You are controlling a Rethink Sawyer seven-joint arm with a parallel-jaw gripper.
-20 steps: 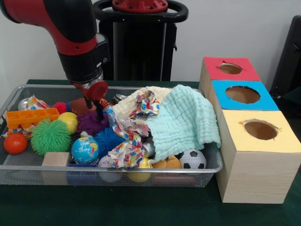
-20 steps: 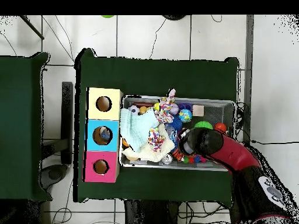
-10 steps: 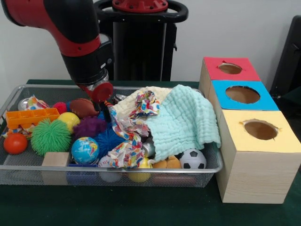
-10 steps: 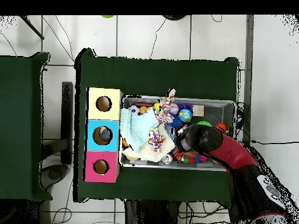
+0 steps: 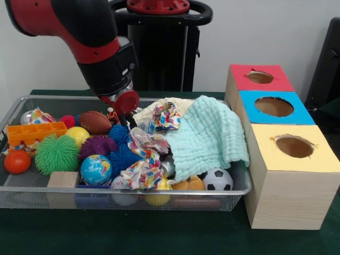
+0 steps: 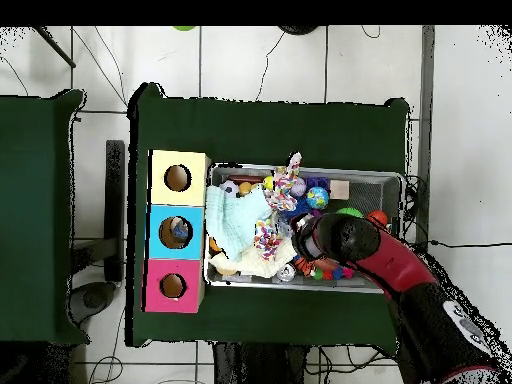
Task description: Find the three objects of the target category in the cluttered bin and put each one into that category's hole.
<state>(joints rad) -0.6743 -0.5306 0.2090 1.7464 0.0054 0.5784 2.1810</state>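
We see the wire mesh bin (image 5: pixel 32 197) on the dark green surface (image 5: pixel 159 239), crowded with balls: a globe-printed ball (image 5: pixel 96 169), a black-and-white football (image 5: pixel 218 179), a brown rugby ball (image 5: pixel 95 121) and a green spiky ball (image 5: pixel 57 153). A mint green cloth (image 5: pixel 210 135) and multicoloured patterned wrappers (image 5: pixel 146 159) lie over them. The gripper (image 5: pixel 121 114) sits low by the rugby ball; we cannot tell its opening or hold. Beside the bin stand red (image 5: pixel 259 77), blue (image 5: pixel 273 107) and yellow (image 5: pixel 294 146) holed boxes.
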